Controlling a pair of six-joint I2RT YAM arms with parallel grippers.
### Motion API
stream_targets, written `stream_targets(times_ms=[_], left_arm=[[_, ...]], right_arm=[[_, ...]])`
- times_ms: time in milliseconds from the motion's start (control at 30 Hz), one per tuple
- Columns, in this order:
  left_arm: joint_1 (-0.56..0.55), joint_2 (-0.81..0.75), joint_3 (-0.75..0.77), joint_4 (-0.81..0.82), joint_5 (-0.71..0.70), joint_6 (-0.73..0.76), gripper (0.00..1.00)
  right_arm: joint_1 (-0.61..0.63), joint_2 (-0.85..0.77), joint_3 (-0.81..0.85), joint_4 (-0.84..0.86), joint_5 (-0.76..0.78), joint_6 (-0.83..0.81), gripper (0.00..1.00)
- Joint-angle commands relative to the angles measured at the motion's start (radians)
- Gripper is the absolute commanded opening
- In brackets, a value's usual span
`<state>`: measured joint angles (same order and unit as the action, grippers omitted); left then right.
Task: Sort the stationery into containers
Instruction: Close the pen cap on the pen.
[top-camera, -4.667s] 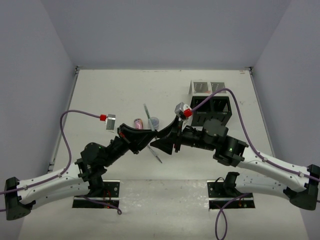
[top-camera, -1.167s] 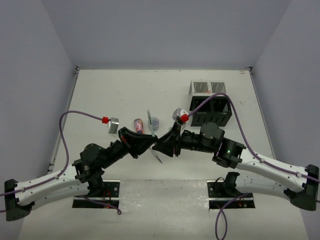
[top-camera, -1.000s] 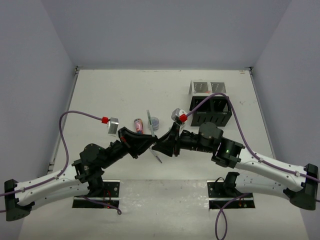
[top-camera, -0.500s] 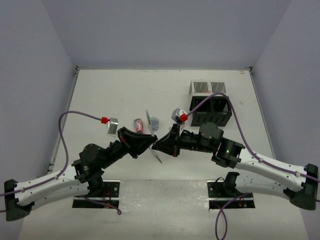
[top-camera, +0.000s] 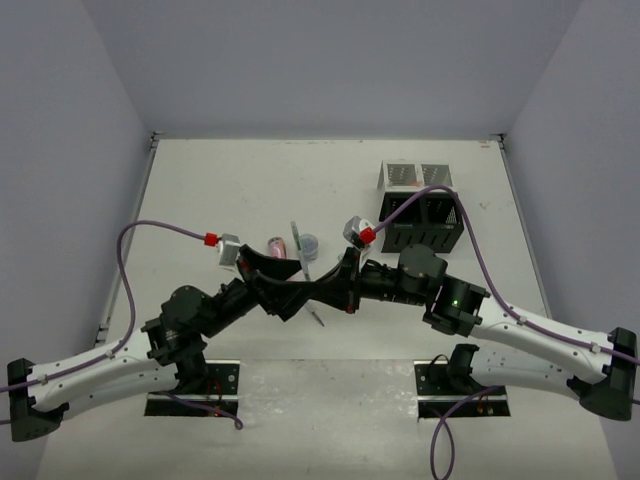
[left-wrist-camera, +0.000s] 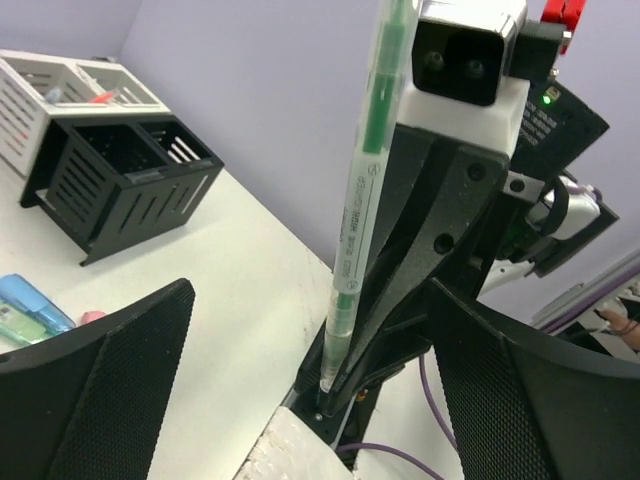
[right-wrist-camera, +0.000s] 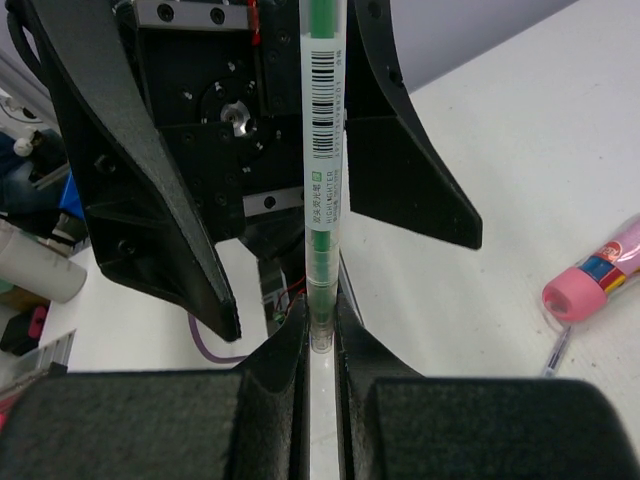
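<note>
A green highlighter (right-wrist-camera: 322, 150) stands upright with its lower end pinched between the fingers of my right gripper (right-wrist-camera: 320, 340), which is shut on it. My left gripper (left-wrist-camera: 320, 400) is open, its wide fingers (right-wrist-camera: 130, 200) standing apart on either side of the highlighter without touching it. In the top view the two grippers meet at mid-table, left gripper (top-camera: 296, 292) facing right gripper (top-camera: 322, 287), the highlighter (top-camera: 301, 250) sticking out behind them. The black container (top-camera: 425, 225) and the white container (top-camera: 410, 176) stand at the back right.
A pink marker (top-camera: 277, 246) and a round grey-blue pot (top-camera: 310, 243) lie just behind the grippers. A thin pen (top-camera: 317, 316) lies on the table under them. The left wrist view shows blue items (left-wrist-camera: 30, 305) near the black container (left-wrist-camera: 120, 185).
My left gripper has opened and let go of the green highlighter. The right gripper has closed on its end and holds it. Both arms have barely shifted.
</note>
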<state>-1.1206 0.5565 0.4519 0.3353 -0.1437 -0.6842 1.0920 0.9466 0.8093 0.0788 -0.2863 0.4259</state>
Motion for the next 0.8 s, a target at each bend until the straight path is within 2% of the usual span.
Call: stream_targets(times_ms=[0,333,467,533,633,667,700,767], left_arm=[[-0.002,-0.021,0.117,-0.076,-0.09,0.037,1.0],[-0.002,0.027,0.242,-0.158,-0.204,0.093,0.95],[-0.002,0.063,0.275,-0.159,-0.191,0.104,0.81],[-0.002,0.078,0.28,-0.154,-0.192,0.107,0.63],[-0.002,0.085,0.274,-0.15,-0.186,0.102,0.62],[-0.002,0.085,0.269,-0.141,-0.175,0.101,0.57],[-0.002,0.084,0.265,-0.138,-0.171,0.1,0.34],[-0.002,0.082,0.259,-0.133,-0.154,0.091,0.03]], right_arm=[[-0.001,-0.003,0.003,0.041,-0.02,-0.013,0.0],[-0.002,0.021,0.026,0.034,-0.076,-0.02,0.0],[-0.001,0.027,0.036,0.024,-0.085,-0.029,0.0],[0.0,0.029,0.039,0.021,-0.091,-0.03,0.0],[0.004,0.023,0.039,0.017,-0.099,-0.037,0.0],[0.005,0.022,0.039,0.015,-0.099,-0.04,0.0],[0.006,0.019,0.039,0.014,-0.097,-0.041,0.0],[0.006,0.011,0.039,0.012,-0.088,-0.041,0.0]])
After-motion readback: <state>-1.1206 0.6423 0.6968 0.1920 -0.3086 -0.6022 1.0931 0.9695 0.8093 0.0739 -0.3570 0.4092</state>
